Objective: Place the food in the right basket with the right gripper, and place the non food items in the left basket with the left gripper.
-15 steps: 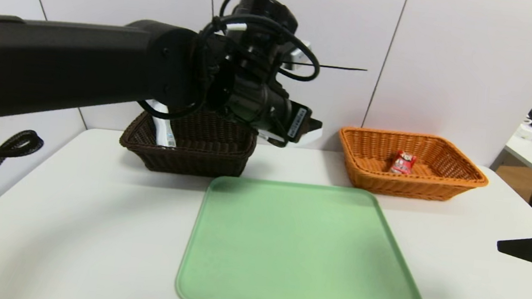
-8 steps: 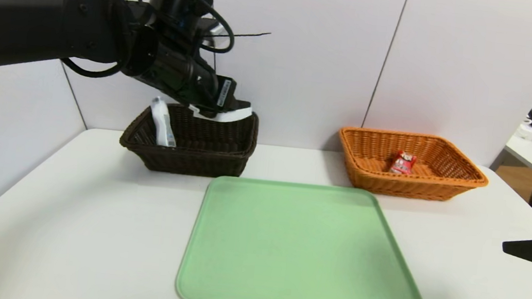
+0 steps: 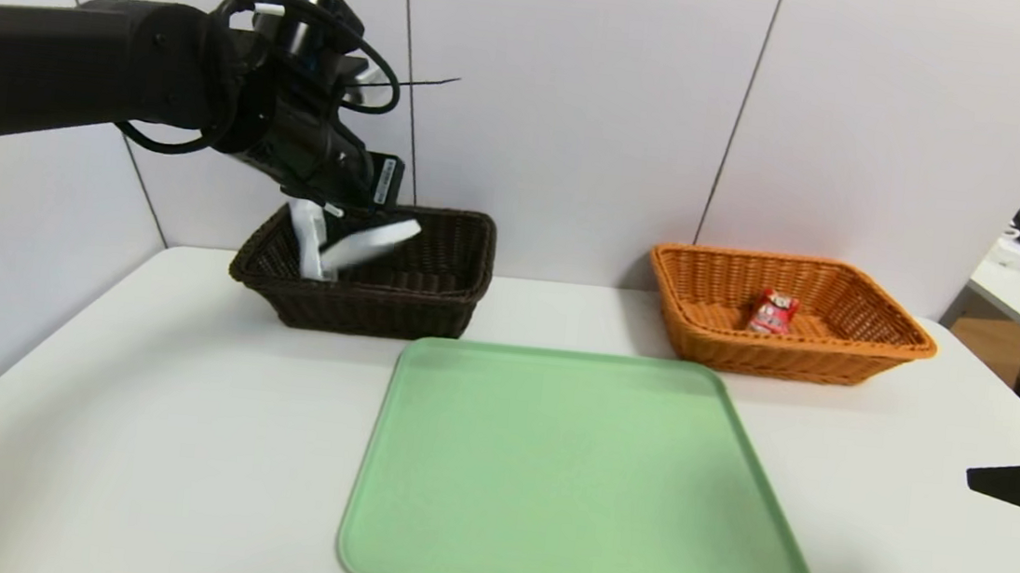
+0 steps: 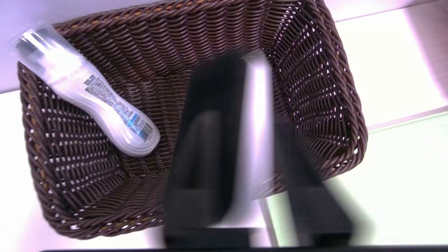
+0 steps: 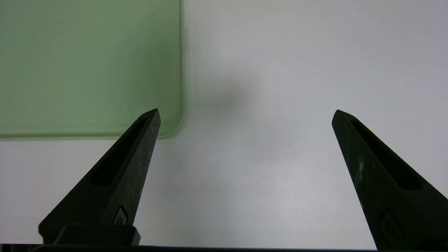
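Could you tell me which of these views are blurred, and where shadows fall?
Left wrist view: the left pincer and the white item in front of it are smeared by motion, while the brown basket stays crisp. Head view: sharp, apart from the blurred white item. Right wrist view: sharp, with a soft shadow on the table beside the green tray.

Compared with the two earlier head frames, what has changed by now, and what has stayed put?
The left gripper carried a flat white item leftward from between the baskets to above the dark basket; the item now tilts down into it, apparently dropping. The white tube in that basket, the red packet in the orange basket, the green tray and the open right gripper stayed as they were.
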Controlling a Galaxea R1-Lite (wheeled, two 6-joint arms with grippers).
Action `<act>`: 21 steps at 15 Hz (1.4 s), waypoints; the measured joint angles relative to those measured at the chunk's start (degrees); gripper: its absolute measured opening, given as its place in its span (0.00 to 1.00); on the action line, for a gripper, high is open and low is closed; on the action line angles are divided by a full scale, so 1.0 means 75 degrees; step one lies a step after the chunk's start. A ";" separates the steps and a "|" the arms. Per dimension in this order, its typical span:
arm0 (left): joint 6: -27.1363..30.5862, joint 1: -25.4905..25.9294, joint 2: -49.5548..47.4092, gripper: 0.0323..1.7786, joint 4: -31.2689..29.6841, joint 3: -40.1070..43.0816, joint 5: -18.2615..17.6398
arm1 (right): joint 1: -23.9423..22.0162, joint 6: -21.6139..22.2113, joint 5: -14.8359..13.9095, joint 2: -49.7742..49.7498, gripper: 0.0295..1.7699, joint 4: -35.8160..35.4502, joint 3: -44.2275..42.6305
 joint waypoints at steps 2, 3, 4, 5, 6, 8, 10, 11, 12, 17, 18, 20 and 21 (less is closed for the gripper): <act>0.0008 0.0018 0.0122 0.01 -0.0055 -0.0010 0.0239 | -0.0003 0.0000 -0.0015 -0.0033 0.96 0.0008 0.0003; 0.0007 0.0033 0.0189 0.01 -0.0085 -0.0033 0.0291 | 0.0000 0.0003 -0.0015 -0.0047 0.96 0.0007 0.0013; 0.0007 0.0034 0.0239 0.01 -0.0081 -0.0036 0.0302 | 0.0000 0.0000 -0.0015 -0.0055 0.96 0.0007 0.0021; 0.0007 0.0020 0.0291 0.01 -0.0106 -0.0047 0.0309 | -0.0003 0.0000 -0.0015 -0.0062 0.96 0.0008 0.0028; 0.0011 0.0015 0.0325 0.01 -0.0120 -0.0047 0.0301 | -0.0003 0.0003 -0.0015 -0.0065 0.96 0.0008 0.0033; 0.0011 0.0033 0.0379 0.01 -0.0128 -0.0050 0.0309 | -0.0003 -0.0003 -0.0008 -0.0065 0.96 0.0008 0.0036; 0.0003 0.0020 0.0413 0.01 -0.0120 -0.0050 0.0312 | -0.0003 0.0000 -0.0007 -0.0050 0.96 -0.0008 0.0057; -0.0003 0.0018 0.0419 0.01 -0.0120 -0.0050 0.0312 | -0.0003 0.0003 -0.0007 -0.0041 0.96 -0.0020 0.0065; -0.0011 0.0023 0.0410 0.01 -0.0081 -0.0050 0.0314 | -0.0003 0.0003 -0.0007 -0.0033 0.96 -0.0023 0.0068; -0.0304 0.0070 -0.0036 0.01 0.0247 -0.0018 0.0317 | -0.0003 -0.0007 -0.0008 -0.0023 0.96 -0.0049 0.0062; -0.0400 0.0088 -0.0179 0.01 0.0239 -0.0015 0.0286 | -0.0003 -0.0010 -0.0007 -0.0023 0.96 -0.0049 0.0054; -0.0775 0.0081 -0.0507 0.01 0.0229 -0.0015 0.0189 | -0.0003 -0.0003 -0.0007 -0.0023 0.96 -0.0049 0.0054; -0.0974 0.0075 -0.0715 0.01 0.0228 -0.0015 0.0041 | -0.0003 0.0000 -0.0007 -0.0026 0.96 -0.0047 0.0054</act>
